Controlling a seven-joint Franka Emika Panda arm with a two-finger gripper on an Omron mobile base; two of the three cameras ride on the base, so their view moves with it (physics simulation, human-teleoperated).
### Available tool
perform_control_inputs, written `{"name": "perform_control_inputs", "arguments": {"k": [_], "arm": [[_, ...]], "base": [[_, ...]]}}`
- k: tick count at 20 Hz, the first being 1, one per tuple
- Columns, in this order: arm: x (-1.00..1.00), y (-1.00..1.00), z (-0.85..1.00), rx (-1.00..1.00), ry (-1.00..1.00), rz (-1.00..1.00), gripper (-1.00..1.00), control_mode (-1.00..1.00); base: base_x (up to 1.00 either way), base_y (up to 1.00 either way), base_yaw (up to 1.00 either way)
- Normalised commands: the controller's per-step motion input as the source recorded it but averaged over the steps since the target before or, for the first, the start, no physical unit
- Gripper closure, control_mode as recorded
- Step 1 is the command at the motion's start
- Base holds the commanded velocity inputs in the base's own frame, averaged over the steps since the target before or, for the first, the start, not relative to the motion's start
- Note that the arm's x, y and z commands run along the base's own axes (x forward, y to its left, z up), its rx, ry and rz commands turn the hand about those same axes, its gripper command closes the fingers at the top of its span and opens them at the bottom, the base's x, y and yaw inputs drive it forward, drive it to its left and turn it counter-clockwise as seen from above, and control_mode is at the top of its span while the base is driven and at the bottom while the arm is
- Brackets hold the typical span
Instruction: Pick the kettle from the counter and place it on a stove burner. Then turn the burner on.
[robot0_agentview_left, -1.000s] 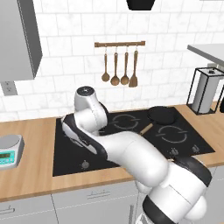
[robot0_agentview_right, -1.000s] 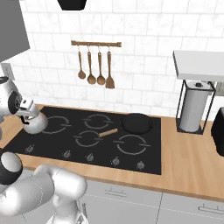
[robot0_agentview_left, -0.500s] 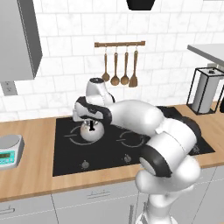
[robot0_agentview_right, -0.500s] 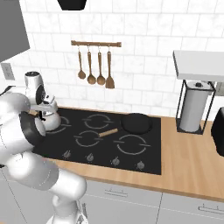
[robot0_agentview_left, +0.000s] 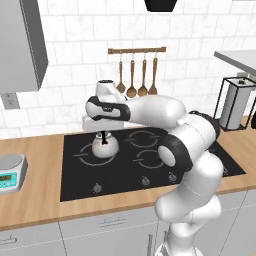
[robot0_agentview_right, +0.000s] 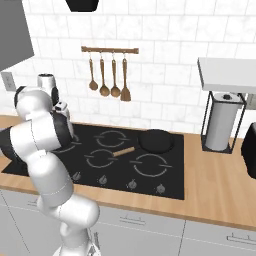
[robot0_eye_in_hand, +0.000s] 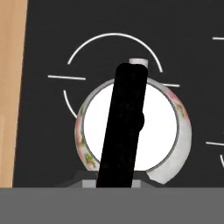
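Kettle (robot0_agentview_left: 104, 146) carried farther across the cooktop (robot0_agentview_left: 75, 175), now over the burner (robot0_eye_in_hand: 87, 48). Rigid, smooth, probably slippery; handle (robot0_eye_in_hand: 124, 122) is the hold. Gripper (robot0_agentview_left: 103, 133) clamped on it.

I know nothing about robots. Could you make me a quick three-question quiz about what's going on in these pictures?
1. True or false: the end effector is shut on the handle of the kettle.
2. The kettle hangs above: A the wooden counter, B the black cooktop, C the kitchen scale.
3. Fill in: utensils hang on the wall rail, ____ in all.

Key: 1 true; 2 B; 3 four.
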Motion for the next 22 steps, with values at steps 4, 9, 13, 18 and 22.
{"name": "perform_control_inputs", "arguments": {"k": [4,9,13,18,22], "arm": [[0.09,0.0,-0.48,0.0,0.0,0.0,1.0,-1.0],[0.04,0.0,-0.39,0.0,-0.07,0.01,1.0,-1.0],[0.0,0.0,-0.21,0.01,-0.17,0.02,1.0,-1.0],[0.08,0.06,0.0,0.02,-0.08,0.03,1.0,-1.0],[0.16,0.15,0.0,0.0,0.0,0.01,1.0,-1.0]], "base": [[0.0,0.0,0.0],[0.0,0.0,0.0],[0.0,0.0,0.0],[0.0,0.0,0.0],[0.0,0.0,0.0]]}}
